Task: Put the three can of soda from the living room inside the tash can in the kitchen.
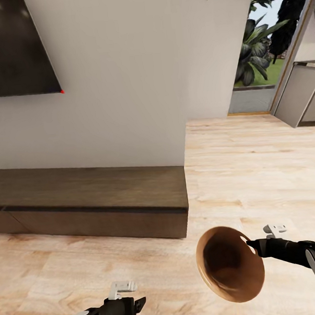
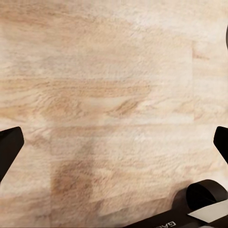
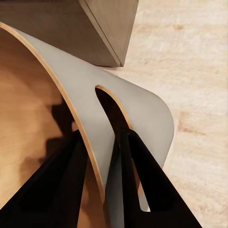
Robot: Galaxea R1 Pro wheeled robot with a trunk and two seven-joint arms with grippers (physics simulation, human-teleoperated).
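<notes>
The tash can point(image 1: 230, 266), a round grey bin with a copper-brown inside, hangs tilted low over the floor, its mouth turned towards me. My right gripper point(image 1: 252, 245) is shut on its rim. In the right wrist view the black fingers point(image 3: 61, 190) pinch the bin's wall point(image 3: 137, 109), one inside and one outside. My left gripper point(image 1: 140, 304) is open and holds nothing. Its fingertips point(image 2: 8, 147) stand far apart over bare planks. The soda cans are out of view.
A low dark wooden bench point(image 1: 94, 202) runs along a white wall, its corner close ahead of the bin. A black screen point(image 1: 7, 46) hangs above it. Light wood floor point(image 1: 255, 167) stretches right towards a glass door point(image 1: 256, 56) and grey cabinets point(image 1: 305, 95).
</notes>
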